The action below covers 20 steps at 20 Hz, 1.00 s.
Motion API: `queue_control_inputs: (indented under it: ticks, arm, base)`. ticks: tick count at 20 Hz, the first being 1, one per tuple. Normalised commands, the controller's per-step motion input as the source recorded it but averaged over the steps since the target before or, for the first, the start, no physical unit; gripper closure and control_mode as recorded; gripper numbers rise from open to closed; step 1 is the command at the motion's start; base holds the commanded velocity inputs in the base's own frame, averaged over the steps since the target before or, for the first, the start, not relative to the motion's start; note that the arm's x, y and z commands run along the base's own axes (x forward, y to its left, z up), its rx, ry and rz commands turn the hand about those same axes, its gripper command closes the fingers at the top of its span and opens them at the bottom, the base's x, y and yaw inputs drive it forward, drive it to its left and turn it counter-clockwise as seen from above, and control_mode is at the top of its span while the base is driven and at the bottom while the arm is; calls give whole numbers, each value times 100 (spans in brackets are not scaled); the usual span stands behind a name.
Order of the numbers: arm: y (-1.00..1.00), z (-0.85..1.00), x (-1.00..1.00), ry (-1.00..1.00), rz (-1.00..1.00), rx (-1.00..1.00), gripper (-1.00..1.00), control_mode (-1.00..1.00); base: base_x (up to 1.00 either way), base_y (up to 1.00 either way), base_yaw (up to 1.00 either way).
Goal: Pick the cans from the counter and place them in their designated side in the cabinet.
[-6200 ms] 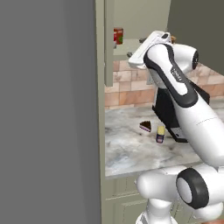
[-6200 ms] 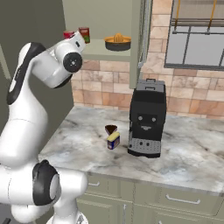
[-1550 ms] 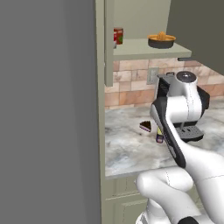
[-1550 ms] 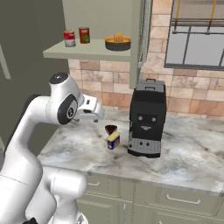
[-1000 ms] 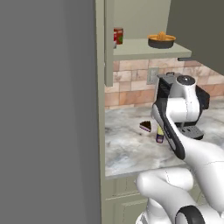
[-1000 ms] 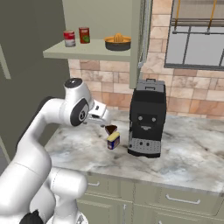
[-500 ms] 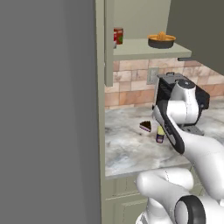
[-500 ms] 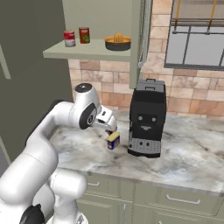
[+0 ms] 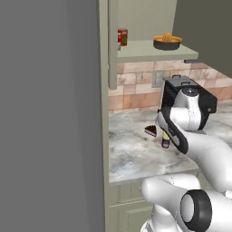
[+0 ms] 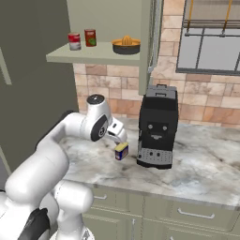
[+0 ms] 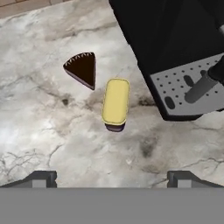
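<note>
The blue can [image 11: 115, 106], dark-sided with a yellow top, stands on the marble surface [image 11: 52, 131] just beside the black coffee machine [image 11: 175, 57], with the dark cake slice [image 11: 82, 68] close by on its other side, apart from it. In the hand view the two fingers [image 11: 41, 178] sit far apart at the bottom corners, spread wide and holding nothing; the can lies ahead of them, roughly midway between the two tips and not touching either. From the right base view the gripper [image 10: 119, 134] hangs just above the can [image 10: 121, 151]. The red can [image 10: 74, 41] stands on the cabinet [image 10: 98, 52] shelf at its left end, next to a second can with a green label [image 10: 90, 37] and a citrus juicer [image 10: 126, 45].
</note>
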Motion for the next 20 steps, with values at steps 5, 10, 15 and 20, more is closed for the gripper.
queue_control_inputs:
  ticks: [5,10,15,20]
  arm:
    - [-10,-25,19,0,-3,0,-100,-100]
    - [-11,-24,20,0,-3,0,-100,-100]
    - [-7,-24,19,0,-2,0,-100,-100]
    - [-7,-22,19,1,-1,1,-100,-100]
  base:
    - [0,0,0]
    - [0,0,0]
    - [0,0,0]
    - [0,0,0]
